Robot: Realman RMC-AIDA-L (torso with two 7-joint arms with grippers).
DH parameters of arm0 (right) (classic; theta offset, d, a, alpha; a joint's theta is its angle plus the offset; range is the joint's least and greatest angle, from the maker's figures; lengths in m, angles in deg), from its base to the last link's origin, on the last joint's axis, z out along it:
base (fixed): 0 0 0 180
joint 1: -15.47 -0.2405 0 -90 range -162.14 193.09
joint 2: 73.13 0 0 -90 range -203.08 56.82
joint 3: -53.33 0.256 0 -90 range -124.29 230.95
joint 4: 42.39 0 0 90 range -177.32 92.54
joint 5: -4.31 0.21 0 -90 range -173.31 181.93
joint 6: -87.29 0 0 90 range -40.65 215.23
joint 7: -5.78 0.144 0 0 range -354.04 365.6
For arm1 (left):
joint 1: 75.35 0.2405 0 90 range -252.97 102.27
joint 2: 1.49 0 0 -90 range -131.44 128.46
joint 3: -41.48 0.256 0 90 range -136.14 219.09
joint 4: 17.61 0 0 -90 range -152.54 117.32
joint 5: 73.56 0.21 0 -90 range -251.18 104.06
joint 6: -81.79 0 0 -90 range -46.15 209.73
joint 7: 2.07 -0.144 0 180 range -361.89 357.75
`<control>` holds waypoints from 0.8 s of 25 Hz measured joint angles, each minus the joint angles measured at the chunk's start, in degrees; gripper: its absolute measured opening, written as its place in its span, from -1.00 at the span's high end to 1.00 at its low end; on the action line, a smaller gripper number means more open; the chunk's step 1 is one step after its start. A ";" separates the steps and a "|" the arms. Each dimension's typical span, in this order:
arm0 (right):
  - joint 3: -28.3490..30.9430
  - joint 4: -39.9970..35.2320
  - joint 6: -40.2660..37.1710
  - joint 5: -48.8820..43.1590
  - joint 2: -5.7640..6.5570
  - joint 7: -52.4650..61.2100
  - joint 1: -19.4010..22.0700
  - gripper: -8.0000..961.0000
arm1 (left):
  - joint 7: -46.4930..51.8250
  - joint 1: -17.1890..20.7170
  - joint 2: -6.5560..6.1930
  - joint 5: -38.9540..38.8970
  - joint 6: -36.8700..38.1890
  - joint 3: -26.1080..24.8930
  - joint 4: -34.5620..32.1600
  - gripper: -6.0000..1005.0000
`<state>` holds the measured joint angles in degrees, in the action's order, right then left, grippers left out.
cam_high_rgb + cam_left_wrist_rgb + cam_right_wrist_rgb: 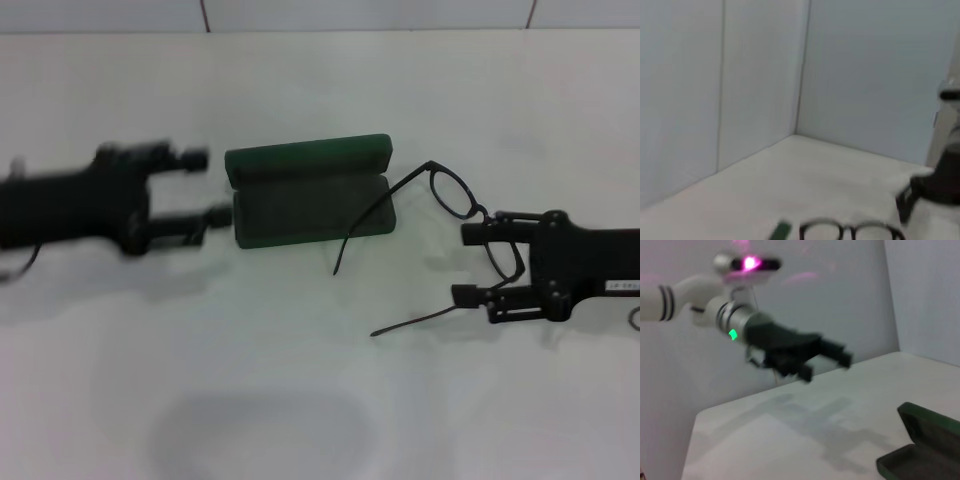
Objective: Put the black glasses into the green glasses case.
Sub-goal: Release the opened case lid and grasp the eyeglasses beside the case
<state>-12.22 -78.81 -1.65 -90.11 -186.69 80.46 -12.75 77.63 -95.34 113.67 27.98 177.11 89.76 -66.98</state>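
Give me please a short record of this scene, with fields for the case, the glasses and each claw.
case: green glasses case lies open on the white table, lid raised at the far side
glasses: black glasses lie outside the case, on its right side, temples unfolded; one temple reaches to the case's right end
left claw: left claw open, at the case's left end, holding nothing
right claw: right claw open, fingers on either side of the near lens; contact cannot be judged
task state: glasses not yet in the case
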 joint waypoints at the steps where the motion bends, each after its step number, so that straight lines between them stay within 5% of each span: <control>1: 0.11 -0.18 0.00 0.00 0.24 0.59 0.00 -0.64 | -1.60 1.42 -0.51 0.41 0.08 -0.05 1.66 -0.54; 5: 1.58 -1.29 0.30 -0.29 1.42 4.18 0.00 -0.63 | -5.91 5.10 -1.27 2.78 -0.04 -0.05 5.04 -0.53; 11: 2.23 -4.31 0.97 -2.22 4.28 14.70 -1.69 -0.63 | -8.41 8.13 -0.48 8.53 -0.68 -0.14 5.67 -0.52; 15: 2.31 -10.16 1.01 -10.28 6.52 32.31 -7.26 -0.63 | -8.41 9.00 -0.43 8.71 0.28 -0.20 5.30 -0.51; 20: 2.27 -13.32 0.75 -23.63 7.53 53.54 -15.89 -0.58 | -8.69 8.56 -0.66 8.90 0.55 -0.04 5.38 -0.50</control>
<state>-9.95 -92.13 -0.89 -113.74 -179.16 134.00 -28.64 68.94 -86.79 113.01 36.88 177.66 89.72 -61.60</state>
